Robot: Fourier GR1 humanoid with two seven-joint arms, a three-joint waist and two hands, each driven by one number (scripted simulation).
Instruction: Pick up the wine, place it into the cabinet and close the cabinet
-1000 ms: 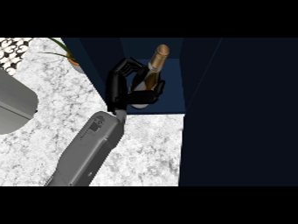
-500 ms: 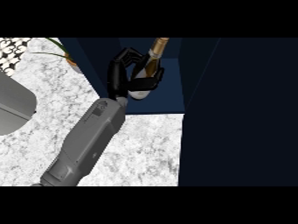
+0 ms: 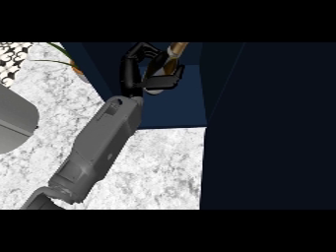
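One grey forearm [image 3: 101, 142] is running up from the lower left of the head view, across the speckled counter [image 3: 156, 167], and ending in a black hand [image 3: 143, 69] that is reaching inside the dark blue cabinet [image 3: 178, 106]. Which arm it is cannot be told for certain; it is entering from the left side of the view.

The hand is curling its fingers [image 3: 163, 81] and thumb round the wine [image 3: 172, 56], whose brown neck is poking out above and to the right of the hand, tilting toward the upper right. The bottle's pale base is showing just under the fingers. Whether the base is resting on the cabinet floor cannot be told.

Below the hand, the cabinet floor is lying bare down to its front edge, where it is meeting the counter. Just right of the hand, a narrow strip of blue interior is separating the bottle from the tall dark cabinet door [image 3: 272, 128], which is filling the whole right side. Left of the hand, the cabinet's side wall is standing close, with a plant [image 3: 61, 56] just beyond it. Farther down and left of the forearm, a grey rounded object [image 3: 3, 118] is sitting at the counter's edge.
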